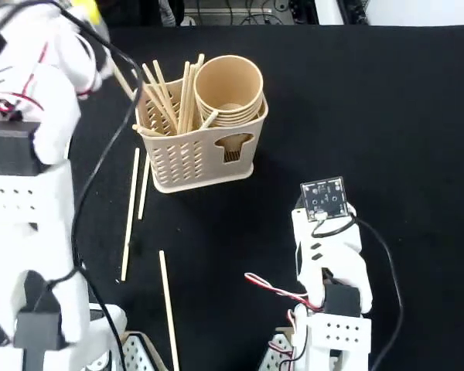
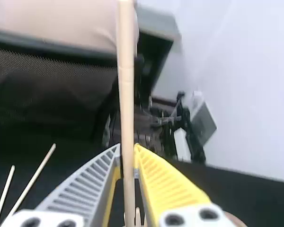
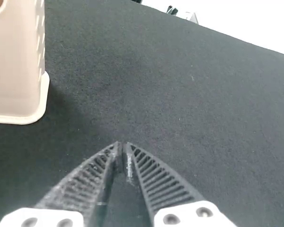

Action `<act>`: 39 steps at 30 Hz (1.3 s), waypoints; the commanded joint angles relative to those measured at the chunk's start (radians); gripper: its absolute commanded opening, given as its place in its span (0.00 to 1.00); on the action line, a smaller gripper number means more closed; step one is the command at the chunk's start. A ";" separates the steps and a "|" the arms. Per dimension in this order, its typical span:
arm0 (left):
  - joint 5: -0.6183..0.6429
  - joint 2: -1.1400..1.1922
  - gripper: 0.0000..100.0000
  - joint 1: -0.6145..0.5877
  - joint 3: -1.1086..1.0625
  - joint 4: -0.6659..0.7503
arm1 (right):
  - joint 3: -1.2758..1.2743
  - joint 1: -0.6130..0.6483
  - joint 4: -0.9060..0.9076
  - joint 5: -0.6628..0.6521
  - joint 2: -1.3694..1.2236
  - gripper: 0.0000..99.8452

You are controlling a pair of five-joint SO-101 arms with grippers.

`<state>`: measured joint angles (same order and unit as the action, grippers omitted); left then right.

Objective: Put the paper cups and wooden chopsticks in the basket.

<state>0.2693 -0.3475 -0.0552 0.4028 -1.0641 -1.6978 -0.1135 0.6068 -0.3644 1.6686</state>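
1. The left gripper [image 2: 127, 150] is up at the far left of the table. Its grey and yellow fingers are pinched tight on the held chopstick [image 2: 125, 85], which runs straight out past the tips. The grip looks narrow, so I would move slowly to stop the stick pivoting.
2. At least five sticks remain on the black table [image 1: 387, 116]. The first loose chopstick [image 1: 130, 212] and second loose chopstick [image 1: 143, 189] lie just beside the basket's left side, and the third loose chopstick [image 1: 168, 309] lies nearer the arm bases. Carry the held stick well above them.
3. The basket [image 1: 201, 158] stands upright. Its left compartment holds a leaning bundle of chopsticks [image 1: 170, 97], and the stacked paper cups [image 1: 228, 85] fill its right compartment. Aim the stick's lower end at a gap in the left compartment. Tilt it to match the bundle, then let go only once the end is below the rim.
4. The right gripper [image 3: 121, 147] rests low over bare table to the right of the basket. Its dark fingers are closed together on nothing. It is well apart from the drop path and can remain parked.
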 commanded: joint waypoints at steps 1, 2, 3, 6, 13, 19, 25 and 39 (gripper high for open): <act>0.015 -0.161 0.03 0.021 -0.205 0.140 | 0.002 0.012 -0.015 -0.008 0.002 0.01; 0.012 -0.209 0.03 0.021 -0.286 0.216 | 0.002 0.012 -0.015 -0.008 0.002 0.01; 0.012 -0.264 0.03 0.021 -0.377 0.305 | 0.002 0.012 -0.015 -0.008 0.002 0.01; 0.012 -0.419 0.03 0.021 -0.674 0.595 | 0.002 0.012 -0.015 -0.008 0.002 0.01; -0.089 -0.532 0.03 0.140 -1.030 0.934 | 0.002 0.014 -0.015 -0.008 0.002 0.01; -0.147 -0.437 0.03 0.191 -1.096 0.941 | 0.002 0.014 -0.015 -0.009 0.002 0.01; -0.149 -0.290 0.03 0.183 -1.095 0.945 | 0.002 0.014 -0.015 -0.009 0.002 0.01; -0.137 -0.264 0.26 0.131 -0.820 0.402 | 0.002 0.014 -0.015 -0.009 0.002 0.01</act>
<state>0.1511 -0.5992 0.1212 -0.6007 -0.4580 -1.6978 -0.1135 0.6068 -0.3644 1.6686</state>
